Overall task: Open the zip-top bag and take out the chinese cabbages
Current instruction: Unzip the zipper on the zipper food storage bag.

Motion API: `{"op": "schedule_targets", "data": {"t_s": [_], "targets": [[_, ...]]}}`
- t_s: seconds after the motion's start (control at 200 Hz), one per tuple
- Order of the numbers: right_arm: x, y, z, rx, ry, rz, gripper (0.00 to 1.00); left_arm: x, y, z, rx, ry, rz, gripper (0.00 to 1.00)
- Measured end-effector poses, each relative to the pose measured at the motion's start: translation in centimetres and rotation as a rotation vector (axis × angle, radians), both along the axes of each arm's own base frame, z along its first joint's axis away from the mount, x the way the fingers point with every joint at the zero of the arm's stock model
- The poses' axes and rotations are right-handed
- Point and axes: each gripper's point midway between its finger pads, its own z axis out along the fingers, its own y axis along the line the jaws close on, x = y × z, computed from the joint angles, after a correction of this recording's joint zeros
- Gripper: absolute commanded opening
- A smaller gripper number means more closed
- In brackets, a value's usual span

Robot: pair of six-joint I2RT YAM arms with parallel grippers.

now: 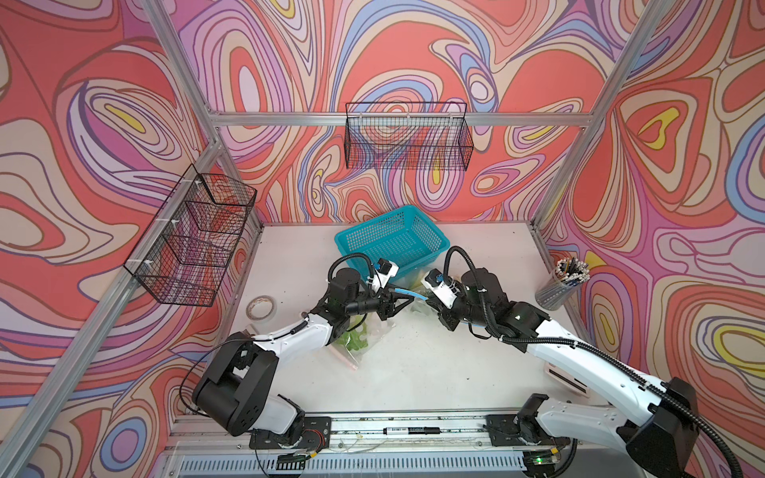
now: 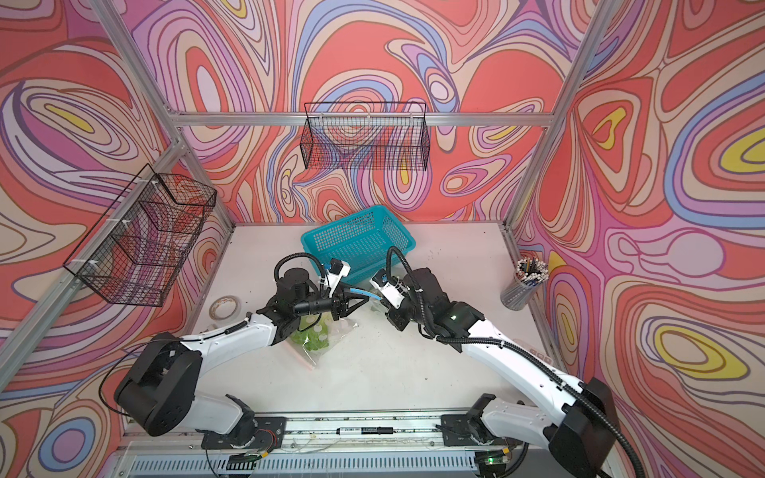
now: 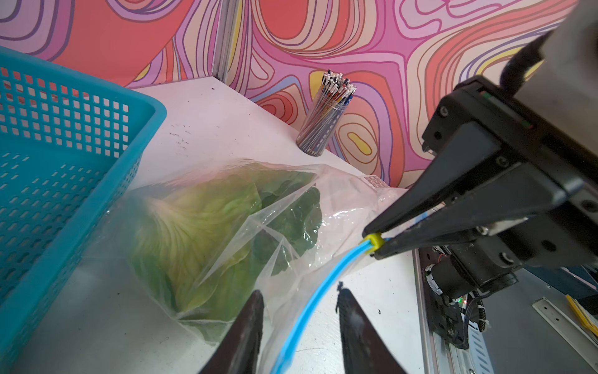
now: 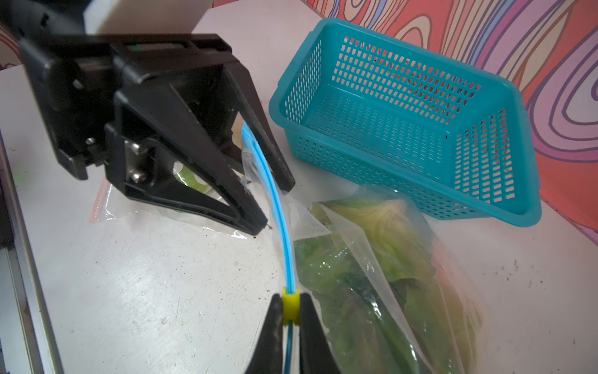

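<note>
Clear zip-top bag (image 3: 339, 207), chinese cabbages (image 3: 194, 233) inside, beside teal basket (image 3: 64, 162); yellow slider (image 3: 375, 240) pinched by right gripper (image 3: 371, 243); pencil cup (image 3: 323, 126) at tabletop edge.

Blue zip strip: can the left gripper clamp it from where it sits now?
Probably yes. The left gripper is open with a finger on either side of the blue zip strip, and nothing else is between them. The right gripper, shut on the yellow slider farther along, pins that end.
</note>
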Motion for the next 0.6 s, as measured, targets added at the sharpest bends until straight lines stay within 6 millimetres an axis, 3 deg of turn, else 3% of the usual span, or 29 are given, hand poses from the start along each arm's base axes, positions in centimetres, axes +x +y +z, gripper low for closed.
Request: {"op": "schedule_targets", "data": {"t_s": [0.255, 0.551, 0.596], "targets": [[0.12, 0.02, 0.18, 0.004, -0.008, -0.003, 0.00, -0.18, -0.08, -0.10, -0.001, 0.004, -0.012, 0.31], [0.24, 0.01, 0.28, 0.005, -0.014, -0.007, 0.00, -0.17, -0.13, -0.36, 0.003, 0.011, -0.014, 0.00], [0.27, -0.04, 0.27, 0.003, -0.015, -0.010, 0.00, -0.14, -0.14, -0.38, 0.004, 0.009, -0.011, 0.00]]}}
